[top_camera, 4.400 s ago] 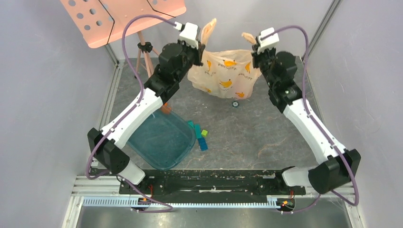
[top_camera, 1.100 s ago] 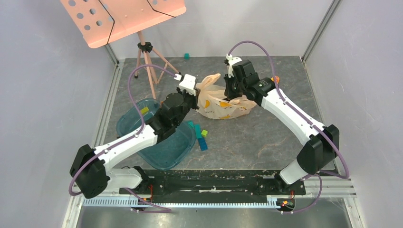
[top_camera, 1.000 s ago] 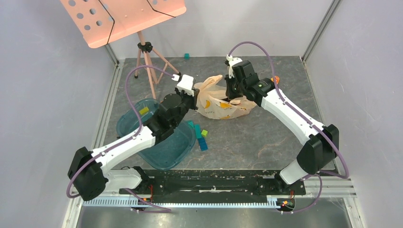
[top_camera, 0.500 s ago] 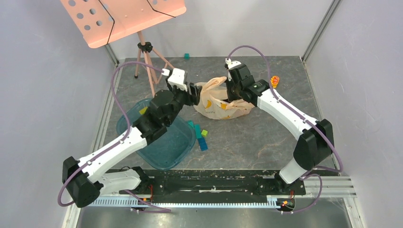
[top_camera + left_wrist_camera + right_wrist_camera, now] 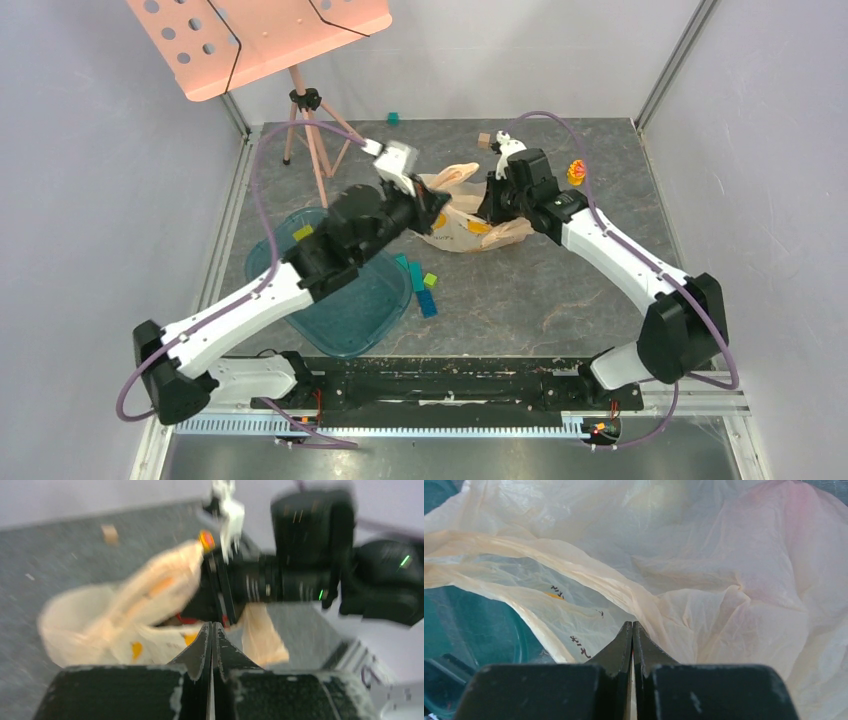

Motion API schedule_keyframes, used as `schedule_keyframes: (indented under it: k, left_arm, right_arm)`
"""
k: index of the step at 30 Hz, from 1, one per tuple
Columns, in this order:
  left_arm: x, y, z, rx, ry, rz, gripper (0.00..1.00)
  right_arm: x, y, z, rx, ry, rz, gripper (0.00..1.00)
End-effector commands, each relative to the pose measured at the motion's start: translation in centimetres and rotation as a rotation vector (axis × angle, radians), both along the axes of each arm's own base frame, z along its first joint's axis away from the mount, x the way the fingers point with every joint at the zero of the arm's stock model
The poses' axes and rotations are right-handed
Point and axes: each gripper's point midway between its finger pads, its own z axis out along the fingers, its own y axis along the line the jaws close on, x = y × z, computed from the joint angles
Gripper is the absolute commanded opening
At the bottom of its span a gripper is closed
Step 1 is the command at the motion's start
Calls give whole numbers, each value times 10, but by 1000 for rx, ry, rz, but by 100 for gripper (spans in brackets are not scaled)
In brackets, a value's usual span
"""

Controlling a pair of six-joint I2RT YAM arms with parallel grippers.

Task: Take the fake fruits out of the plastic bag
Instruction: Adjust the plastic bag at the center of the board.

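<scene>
- Table [image 5: 520, 300]: you have no fruit lying anywhere on it in the overhead view, so I judge that nothing is out yet.
- Tray [image 5: 350, 312]: it sits near-left of the bag and shows no fruit either.
- Bag [image 5: 462, 228]: it lies slumped on the table at the far middle, between your two tools. The crinkled film hides whatever is inside.
- Left tool [image 5: 211, 630]: its fingers are pressed together at the bag's left side. No film shows between them (the view is badly blurred), so I read it as closed on nothing.
- Right tool [image 5: 632, 627]: its fingers are together, and a fold of the bag runs straight into the tips. It looks pinched on the film.
- Fruits: you cannot see one clearly in any view. A red smear at the bag's opening in the left wrist view may be one, but it is too blurred to say. I take them all to be inside, so the whole job is left: open the mouth, then lift or tip each out.
</scene>
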Motion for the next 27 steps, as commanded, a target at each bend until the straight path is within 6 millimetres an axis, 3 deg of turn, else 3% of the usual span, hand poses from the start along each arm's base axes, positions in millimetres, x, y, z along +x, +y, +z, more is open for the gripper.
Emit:
schedule_keyframes:
  k: [1, 3, 8, 20, 27]
  left_arm:
    - [-31, -47, -56, 5, 168, -116, 2]
    - [-38, -61, -67, 25, 182, -126, 2]
    - [-30, -84, -72, -10, 177, -62, 2]
    - [17, -113, -95, 79, 150, 85, 2]
    - [34, -115, -134, 176, 179, 135, 2]
  right_arm:
    - [-6, 2, 25, 95, -61, 15, 0]
    - [-9, -2, 24, 94, -63, 9, 0]
    - [-17, -13, 24, 93, -73, -13, 0]
    - [-22, -23, 18, 94, -67, -32, 0]
    - [-21, -27, 11, 84, -57, -43, 0]
